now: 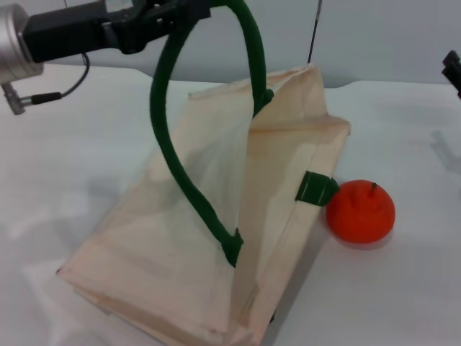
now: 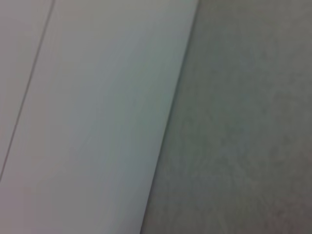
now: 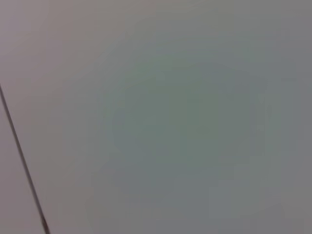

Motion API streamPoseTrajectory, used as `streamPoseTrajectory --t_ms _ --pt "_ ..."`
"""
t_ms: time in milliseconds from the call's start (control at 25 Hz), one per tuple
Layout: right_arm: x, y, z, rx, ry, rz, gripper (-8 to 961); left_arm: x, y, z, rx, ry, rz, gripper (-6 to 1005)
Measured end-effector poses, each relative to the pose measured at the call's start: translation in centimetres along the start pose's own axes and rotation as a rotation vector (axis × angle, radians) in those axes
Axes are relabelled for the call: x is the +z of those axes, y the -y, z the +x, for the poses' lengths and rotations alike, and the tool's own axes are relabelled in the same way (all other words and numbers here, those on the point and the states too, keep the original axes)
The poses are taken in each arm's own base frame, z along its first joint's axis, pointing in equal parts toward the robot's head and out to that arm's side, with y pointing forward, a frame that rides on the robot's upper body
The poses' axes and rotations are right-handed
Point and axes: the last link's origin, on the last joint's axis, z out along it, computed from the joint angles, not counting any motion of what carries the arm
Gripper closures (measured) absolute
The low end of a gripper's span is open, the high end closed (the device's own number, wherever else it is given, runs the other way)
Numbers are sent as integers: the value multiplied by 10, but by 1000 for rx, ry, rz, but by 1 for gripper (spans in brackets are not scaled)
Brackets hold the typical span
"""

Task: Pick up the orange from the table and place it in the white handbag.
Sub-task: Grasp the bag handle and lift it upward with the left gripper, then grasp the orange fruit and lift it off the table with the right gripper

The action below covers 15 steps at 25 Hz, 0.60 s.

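Observation:
The white handbag (image 1: 216, 238) lies on the white table (image 1: 65, 166) in the head view, its mouth pulled open toward the right. One dark green handle (image 1: 169, 137) is lifted high. My left gripper (image 1: 169, 16) is at the top of that loop, shut on the handle and holding it up. The orange (image 1: 360, 213) sits on the table just right of the bag, next to a small green tab (image 1: 315, 189), untouched. Only a dark bit of my right gripper (image 1: 452, 70) shows at the right edge, well above and right of the orange. The wrist views show only pale blurred surfaces.
The left arm's silver wrist and cable (image 1: 29, 65) reach in from the top left. A thin dark seam runs down the wall behind the bag. Bare tabletop lies right of and in front of the orange (image 1: 403, 288).

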Motion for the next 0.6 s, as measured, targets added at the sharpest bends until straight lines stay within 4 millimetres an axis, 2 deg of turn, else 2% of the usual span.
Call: streamPoseTrajectory --t_ms 160,320,440,480,600 --pt "-8 6 -10 33 36 -68 65 -12 -5 4 -2 -14 -15 858" --pt "-17 16 -29 53 44 -188 65 -26 -5 6 -4 -27 5 858" --pt "-22 22 -37 16 -30 -279 65 -37 -5 7 -14 -46 42 859" --pt "-25 24 -40 -34 -104 -340 65 -41 -5 7 -21 -51 56 859" --pt "-29 21 -41 -87 -170 -420 65 -42 -5 7 -25 -54 60 859"
